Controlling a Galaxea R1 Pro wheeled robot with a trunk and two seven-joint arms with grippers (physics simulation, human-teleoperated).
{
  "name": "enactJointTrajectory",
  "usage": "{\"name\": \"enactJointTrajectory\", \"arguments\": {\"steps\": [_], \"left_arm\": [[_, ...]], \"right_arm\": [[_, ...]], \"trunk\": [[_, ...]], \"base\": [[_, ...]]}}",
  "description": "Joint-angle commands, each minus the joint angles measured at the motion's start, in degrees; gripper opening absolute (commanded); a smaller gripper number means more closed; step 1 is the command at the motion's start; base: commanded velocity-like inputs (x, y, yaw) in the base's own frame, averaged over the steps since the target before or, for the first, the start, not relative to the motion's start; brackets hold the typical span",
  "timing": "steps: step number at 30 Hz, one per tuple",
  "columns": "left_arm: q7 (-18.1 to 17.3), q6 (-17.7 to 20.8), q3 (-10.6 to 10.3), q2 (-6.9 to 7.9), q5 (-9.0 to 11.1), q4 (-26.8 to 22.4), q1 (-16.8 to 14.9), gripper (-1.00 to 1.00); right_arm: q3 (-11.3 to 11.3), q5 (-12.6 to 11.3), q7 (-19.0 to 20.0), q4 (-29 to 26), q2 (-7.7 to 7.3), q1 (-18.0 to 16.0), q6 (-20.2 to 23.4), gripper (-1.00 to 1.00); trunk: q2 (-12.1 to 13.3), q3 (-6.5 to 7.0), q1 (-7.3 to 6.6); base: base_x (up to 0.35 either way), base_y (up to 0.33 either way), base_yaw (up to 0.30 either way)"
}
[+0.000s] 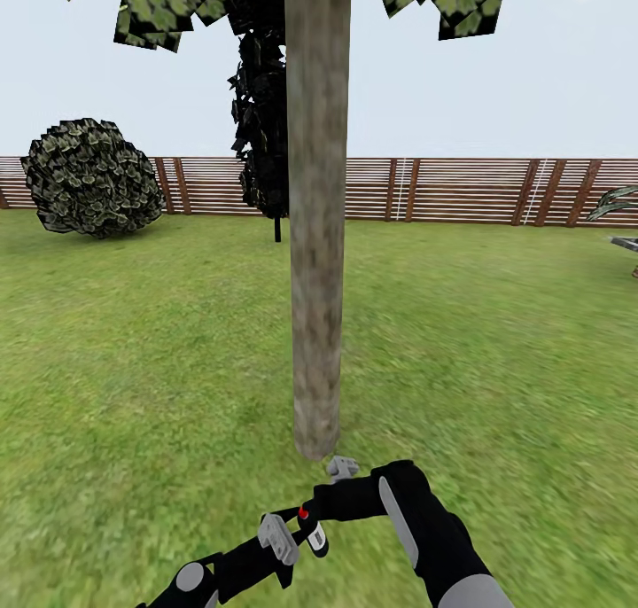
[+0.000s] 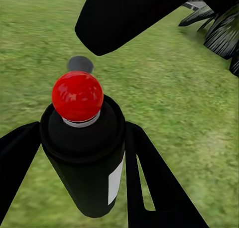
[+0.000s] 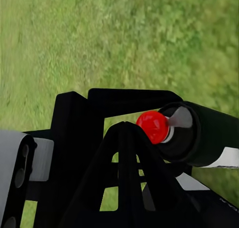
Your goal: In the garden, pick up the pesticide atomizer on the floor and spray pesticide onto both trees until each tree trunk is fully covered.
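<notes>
The left gripper (image 2: 82,153) is clamped on the sprayer (image 2: 84,153), a black can with a red button (image 2: 77,96) on top, low in front of the robot. The right gripper (image 1: 341,468) sits near it; I cannot tell if its jaws are parted or closed. The trunk (image 1: 316,236) stands just ahead, and I see no white specks on it. So spraying looks like the step now. Next, I think the can must point at the bark. Nothing blocks it. Farther off are a round bush (image 1: 91,178), a dark tree (image 1: 264,138) and the fence (image 1: 461,190).
</notes>
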Motion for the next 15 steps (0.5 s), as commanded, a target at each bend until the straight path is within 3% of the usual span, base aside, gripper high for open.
{"name": "enactJointTrajectory", "arguments": {"steps": [1,15], "left_arm": [[0.0,-0.1,-0.3,0.06,0.6,0.0,-0.1,-1.0],[0.0,-0.1,-0.3,0.12,0.6,-0.6,0.0,-1.0]], "right_arm": [[0.0,-0.3,-0.2,0.0,0.0,-0.1,0.4,-1.0],[0.0,-0.3,-0.2,0.4,0.0,-0.1,0.4,-1.0]], "trunk": [[-0.1,-0.13,0.04],[-0.1,-0.13,0.04]], "base": [[0.0,0.0,0.0],[0.0,0.0,0.0]]}}
